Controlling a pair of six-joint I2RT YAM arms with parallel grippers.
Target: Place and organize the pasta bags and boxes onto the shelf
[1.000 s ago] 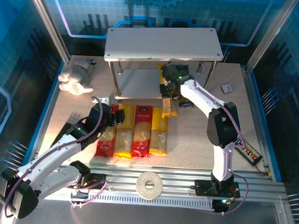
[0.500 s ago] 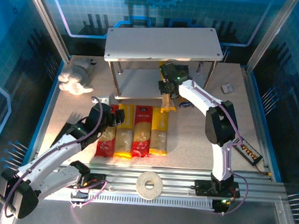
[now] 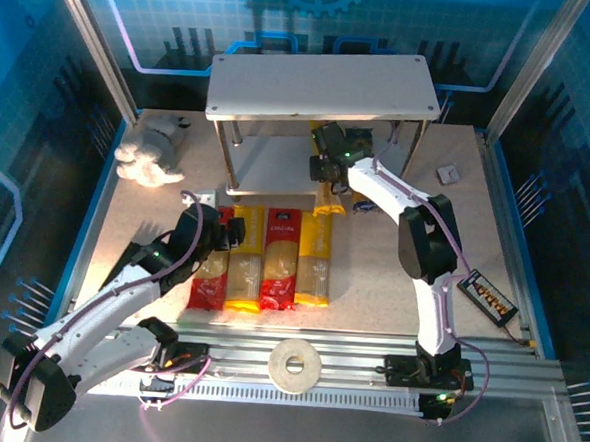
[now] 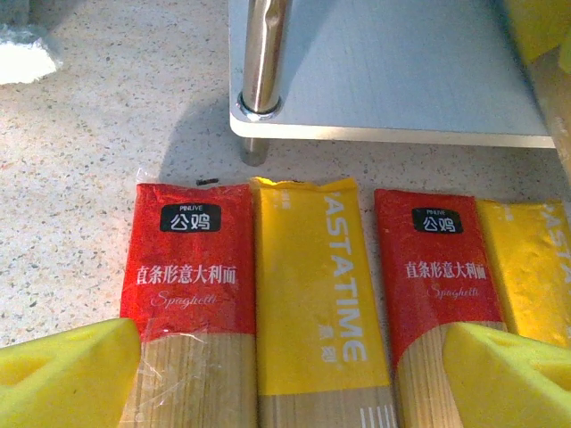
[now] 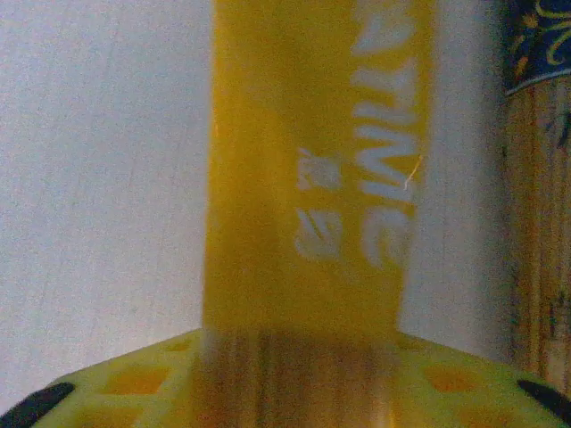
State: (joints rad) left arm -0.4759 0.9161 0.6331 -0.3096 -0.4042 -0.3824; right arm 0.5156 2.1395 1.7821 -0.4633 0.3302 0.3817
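Note:
The shelf point(image 3: 318, 82) stands at the back, its lower board point(image 3: 268, 164) open to the front. My right gripper point(image 3: 328, 168) reaches under the top board, opening on a yellow spaghetti pack point(image 5: 308, 169) that lies lengthwise over the lower board; its near end point(image 3: 328, 205) still overhangs the edge. A clear pack with a dark blue end point(image 5: 538, 134) lies just right of it. On the table lie a red pack point(image 3: 209, 266), a yellow pack point(image 3: 244, 263), a second red pack point(image 3: 280, 260) and another yellow one point(image 3: 314, 267), side by side. My left gripper point(image 4: 285, 383) hovers open above them.
A white plush toy point(image 3: 149, 157) lies at the back left. A white tape roll point(image 3: 294, 364) sits on the front rail. A small grey object point(image 3: 448, 173) and a black device point(image 3: 486, 293) are on the right. A shiny shelf leg point(image 4: 263, 53) stands just beyond the packs.
My right gripper has pushed the yellow pack farther back onto the lower board, so less of it overhangs. The left arm and the table packs have not moved.

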